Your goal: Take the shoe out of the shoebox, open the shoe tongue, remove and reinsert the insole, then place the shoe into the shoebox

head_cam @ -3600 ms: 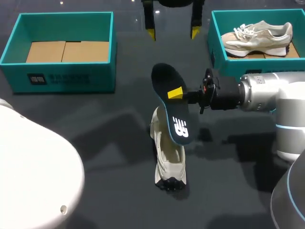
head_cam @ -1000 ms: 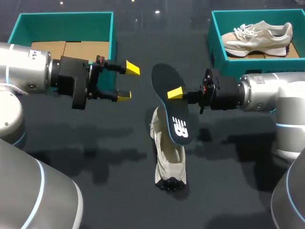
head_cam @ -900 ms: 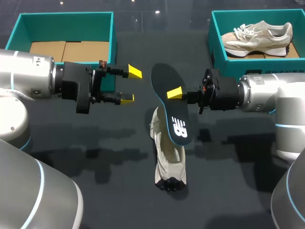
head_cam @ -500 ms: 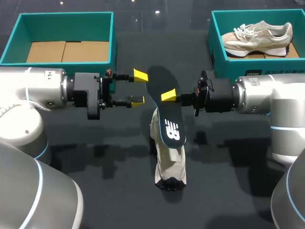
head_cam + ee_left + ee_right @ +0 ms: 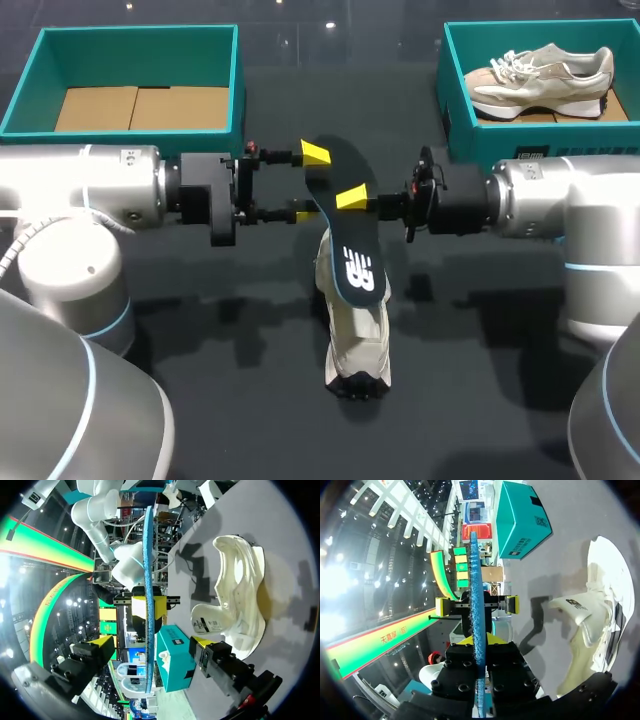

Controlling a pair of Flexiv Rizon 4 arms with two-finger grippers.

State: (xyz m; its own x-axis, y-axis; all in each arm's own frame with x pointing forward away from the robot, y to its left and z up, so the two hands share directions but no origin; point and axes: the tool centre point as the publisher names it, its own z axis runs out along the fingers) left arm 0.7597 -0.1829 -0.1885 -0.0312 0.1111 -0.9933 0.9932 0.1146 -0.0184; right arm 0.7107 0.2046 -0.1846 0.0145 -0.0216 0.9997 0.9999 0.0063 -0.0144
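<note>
- A dark tabletop [image 5: 200, 380] carries everything, with a teal shoebox at each far corner.
- The left arm [image 5: 90, 190] and the right arm [image 5: 560, 200] come in level from opposite sides and meet nose to nose over the middle. This looks like the set-up for a hand-over or a shared grip.
- The left shoebox [image 5: 130, 160] holds only cardboard, so it is probably where the shoe belongs.
- The right shoebox [image 5: 480, 150] holds a tan shoe [image 5: 545, 75] lying on its side, untouched.
- The white shoe [image 5: 357, 330] stands upright on the tabletop between the arms, out of any box. The wrist views show its tongue folded open, leaving the mouth clear for the insole to go back in.
- The dark insole [image 5: 345, 240] is out of the shoe, held flat in the air over the shoe. It does not touch the shoe.
- The right fingers [image 5: 352, 200] are closed flat on the insole's two faces near its middle — this grip carries it.
- The left fingers [image 5: 309, 183] are spread wide and straddle the insole's far end. The left wrist view shows a gap on each side, so they hold nothing yet.
</note>
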